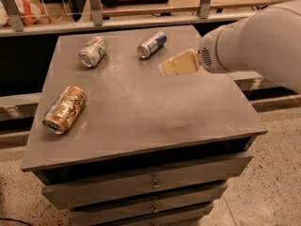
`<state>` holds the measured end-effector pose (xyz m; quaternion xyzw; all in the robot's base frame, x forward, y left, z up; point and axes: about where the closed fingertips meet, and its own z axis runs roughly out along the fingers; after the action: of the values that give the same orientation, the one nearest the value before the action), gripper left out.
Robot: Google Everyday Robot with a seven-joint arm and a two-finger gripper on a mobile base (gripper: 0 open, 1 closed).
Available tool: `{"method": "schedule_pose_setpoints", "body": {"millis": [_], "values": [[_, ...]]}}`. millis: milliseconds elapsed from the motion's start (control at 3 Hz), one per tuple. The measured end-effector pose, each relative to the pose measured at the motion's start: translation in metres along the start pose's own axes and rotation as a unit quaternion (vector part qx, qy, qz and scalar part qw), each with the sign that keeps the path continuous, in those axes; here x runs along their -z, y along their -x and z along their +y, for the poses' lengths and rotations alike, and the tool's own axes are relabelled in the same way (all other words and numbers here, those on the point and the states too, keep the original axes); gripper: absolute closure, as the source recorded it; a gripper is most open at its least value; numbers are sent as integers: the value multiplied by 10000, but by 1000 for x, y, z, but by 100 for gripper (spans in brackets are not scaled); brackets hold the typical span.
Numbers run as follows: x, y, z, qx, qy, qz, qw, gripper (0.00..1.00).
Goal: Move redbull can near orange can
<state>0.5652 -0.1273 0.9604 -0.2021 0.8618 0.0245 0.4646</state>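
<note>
The redbull can [151, 44], slim, blue and silver, lies on its side at the back middle of the grey cabinet top [141, 102]. The orange can [65, 109], wide and golden, lies on its side at the front left. My gripper [178, 63], pale tan, hovers over the cabinet top just right of and in front of the redbull can, apart from it. My white arm comes in from the right.
A silver-white can with green markings [93, 51] lies on its side at the back left. A rail with metal posts [94, 4] runs behind the cabinet. Drawers [150, 182] are below the top.
</note>
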Motion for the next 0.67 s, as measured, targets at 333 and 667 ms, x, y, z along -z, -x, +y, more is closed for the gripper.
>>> {"method": "schedule_pose_setpoints", "body": {"millis": [333, 667], "values": [[-7, -16, -7, -313, 322, -389, 9982, 0], [-7, -16, -7, -312, 322, -389, 9982, 0]]}}
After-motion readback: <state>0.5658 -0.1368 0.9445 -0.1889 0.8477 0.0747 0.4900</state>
